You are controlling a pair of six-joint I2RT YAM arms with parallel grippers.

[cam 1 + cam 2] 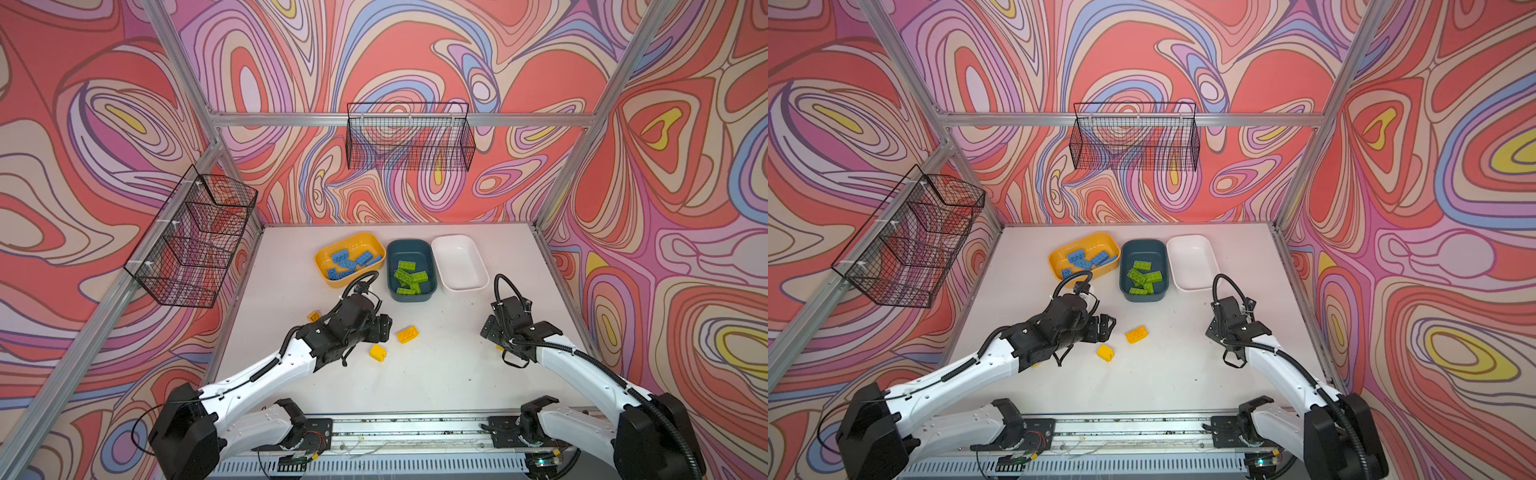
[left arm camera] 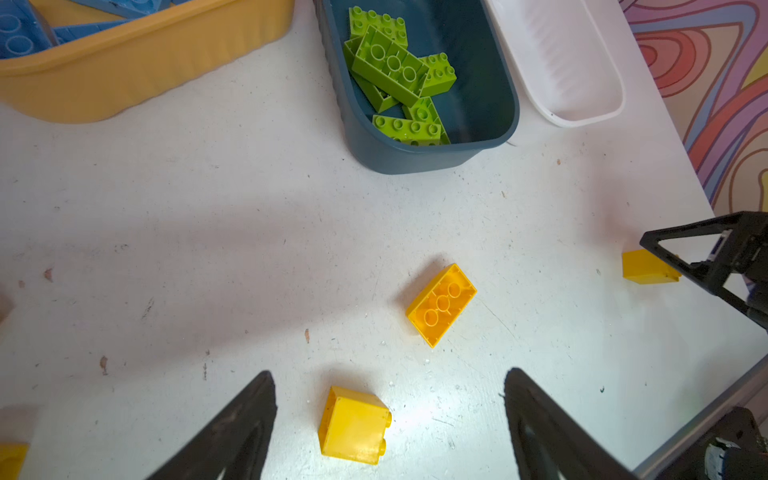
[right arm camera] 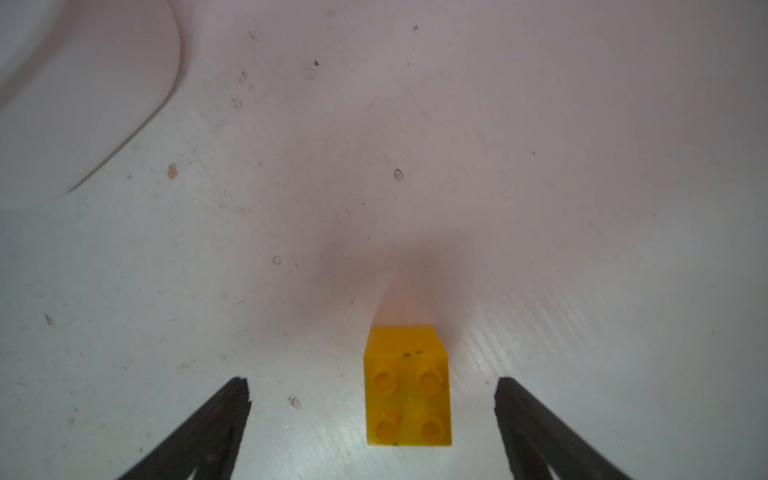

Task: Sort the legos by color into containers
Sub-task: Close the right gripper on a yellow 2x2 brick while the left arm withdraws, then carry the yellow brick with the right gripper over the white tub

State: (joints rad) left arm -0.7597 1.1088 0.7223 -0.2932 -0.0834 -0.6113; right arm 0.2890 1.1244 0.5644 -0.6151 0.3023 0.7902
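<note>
Blue legos lie in the yellow container and green legos in the teal container. The white container holds nothing. A long yellow lego rests studs down on the table. A short yellow lego lies on its side below my open left gripper; in the left wrist view this lego sits between the spread fingers, untouched. My right gripper is open over another short yellow lego, which stands studs up between its fingers. A further yellow lego peeks out behind the left arm.
Two black wire baskets hang on the walls, one at the back and one on the left. Aluminium frame posts border the white table. The arms' base rail runs along the front edge.
</note>
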